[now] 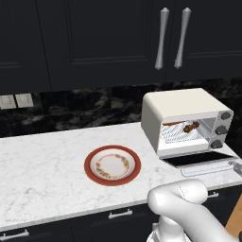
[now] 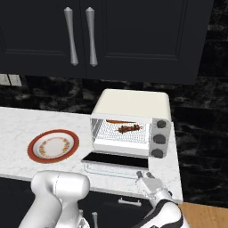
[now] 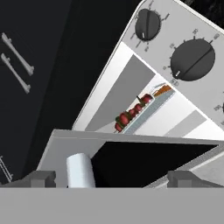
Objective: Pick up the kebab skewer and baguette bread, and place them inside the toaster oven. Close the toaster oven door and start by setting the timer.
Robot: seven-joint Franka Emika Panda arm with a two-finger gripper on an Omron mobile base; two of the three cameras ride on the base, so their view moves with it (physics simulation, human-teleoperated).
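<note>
- The kebab skewer (image 2: 128, 128) lay on the wire rack inside the toaster oven (image 2: 133, 104), near the middle of the right base view.
- The baguette bread (image 2: 116, 121) lay on the same rack, just behind the skewer and a bit to the left. I think both were put there so they could get hot.
- The toaster oven door (image 2: 113, 161) hung open and flat, sticking out over the bench (image 2: 18, 120). It would have to be shut before the timer could be set.
- The pincer (image 2: 143, 176) was low at the door's front right corner in the right base view. I think it was there to get under the door and lift it.
- In the hand view, its two fingertips (image 3: 41, 178) stood well apart with nothing between them, so the pincer was open.
- The plate (image 1: 90, 163) sat bare on the bench, left of the oven.
- Three grey knobs (image 2: 160, 124) ran down the oven's right side.
</note>
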